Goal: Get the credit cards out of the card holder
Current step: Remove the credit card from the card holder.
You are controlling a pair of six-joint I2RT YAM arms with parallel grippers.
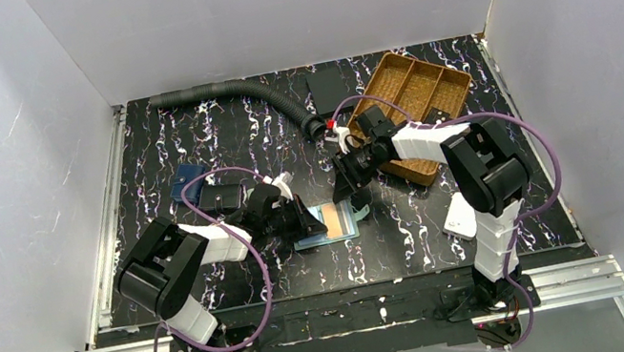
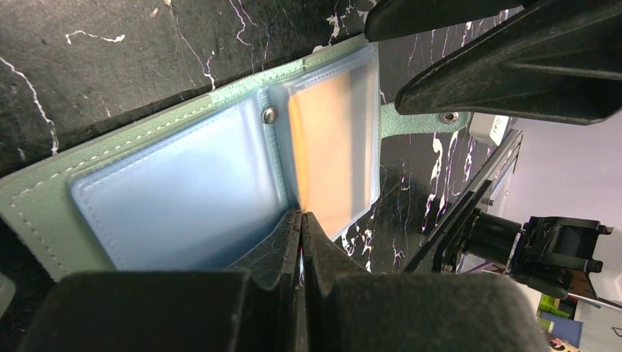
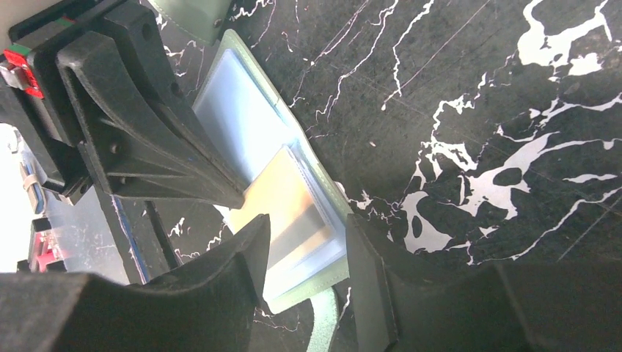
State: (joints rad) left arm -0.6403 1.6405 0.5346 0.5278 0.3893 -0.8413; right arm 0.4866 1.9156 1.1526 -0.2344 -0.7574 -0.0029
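The card holder (image 1: pixel 329 225) lies open on the surface just ahead of my two bases, pale plastic sleeves facing up, and no card is out yet. My left fingers (image 2: pixel 302 220) are pressed together with their tips at the near edge of the sleeves, right at the fold. I judge they are pinning the holder down, though I cannot tell whether they nip a leaf of plastic. The tan card (image 2: pixel 331 143) sits inside its cloudy sleeve on the right half. My right fingers (image 1: pixel 350 196) stand apart astride that half's corner, not closed on anything. I cannot make out the black card in any view. So the job is barely begun, with both cards left to draw. Farther back sit a brown tray (image 1: pixel 450 86) and a black ribbed hose (image 1: pixel 235 92).
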